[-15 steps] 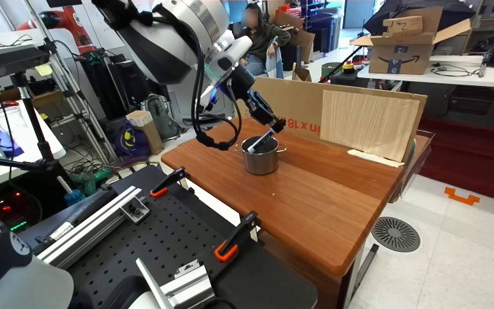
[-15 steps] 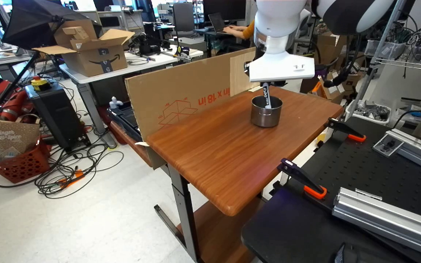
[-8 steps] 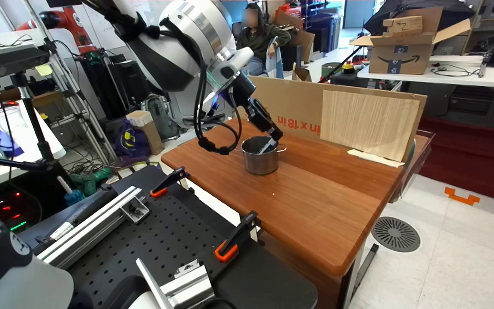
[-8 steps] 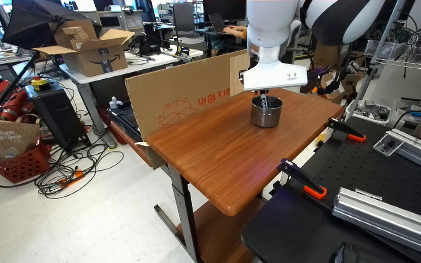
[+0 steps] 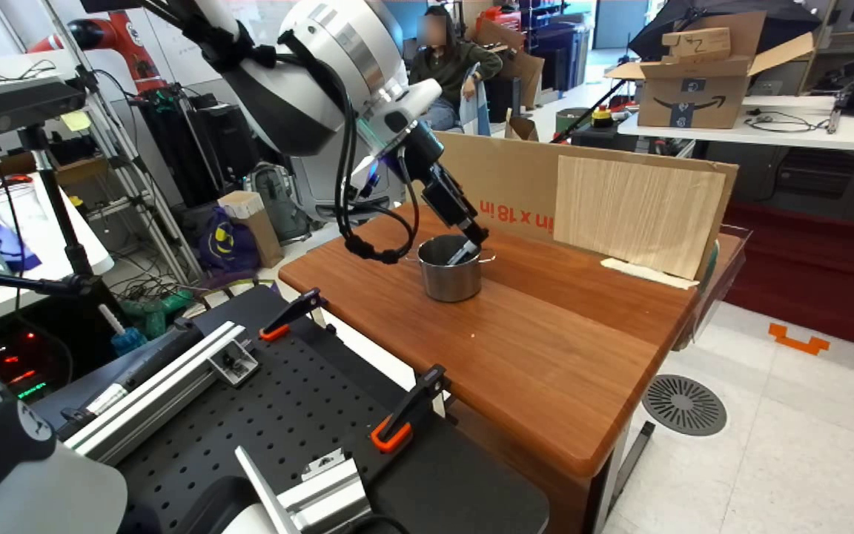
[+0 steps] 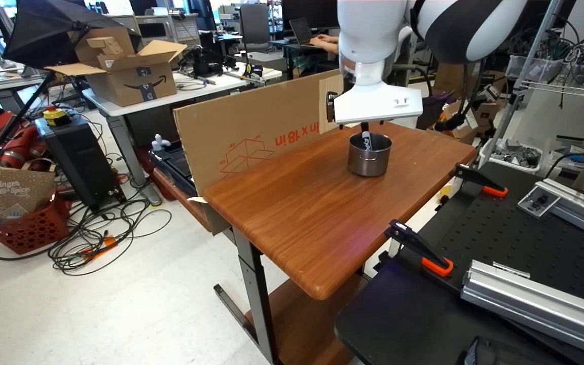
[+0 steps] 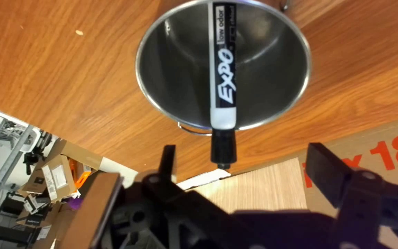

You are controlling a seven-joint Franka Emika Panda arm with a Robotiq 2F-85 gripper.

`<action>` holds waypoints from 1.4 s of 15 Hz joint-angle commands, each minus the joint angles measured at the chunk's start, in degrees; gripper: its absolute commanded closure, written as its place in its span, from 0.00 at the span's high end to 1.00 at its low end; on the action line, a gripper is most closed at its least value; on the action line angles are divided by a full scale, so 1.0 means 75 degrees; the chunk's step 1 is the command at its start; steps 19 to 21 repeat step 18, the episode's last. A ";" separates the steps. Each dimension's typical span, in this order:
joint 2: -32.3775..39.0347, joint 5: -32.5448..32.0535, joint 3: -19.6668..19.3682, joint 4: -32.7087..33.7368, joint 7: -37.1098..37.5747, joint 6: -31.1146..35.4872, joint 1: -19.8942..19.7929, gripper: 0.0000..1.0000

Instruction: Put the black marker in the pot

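The steel pot [image 5: 451,283] [image 6: 368,165] stands on the wooden table in both exterior views. Inside it the black marker [image 7: 224,79] [image 6: 367,141] leans at a slant, its white body over the pot's mouth and its black-capped end sticking out past the rim in the wrist view. My gripper [image 7: 242,148] is just above the pot with its jaws wide apart. The capped end lies between the two fingers [image 7: 167,160], with a gap on either side and neither one touching it. The marker's lower end is cut off by the wrist view's top edge.
Behind the pot a cardboard sheet [image 5: 501,167] with a pale wood panel [image 5: 638,211] stands along the table's far edge. Two clamps [image 5: 290,315] sit where the brown table [image 5: 538,356] meets the black perforated board [image 5: 301,415].
The gripper has come down toward the pot with the marker, lowering it inside. Its fingers have since parted and let the marker go. The arm has shifted slightly downward.
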 commanded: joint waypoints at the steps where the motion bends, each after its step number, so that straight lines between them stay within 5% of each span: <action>1: -0.0263 0.0232 0.0049 -0.0118 -0.0355 0.0139 -0.0087 1.00; 7: -0.1426 0.0470 0.0114 -0.0814 -0.0962 0.0482 -0.0100 1.00; 21: -0.1346 0.0277 0.0050 -0.0739 -0.0718 0.0307 0.0003 1.00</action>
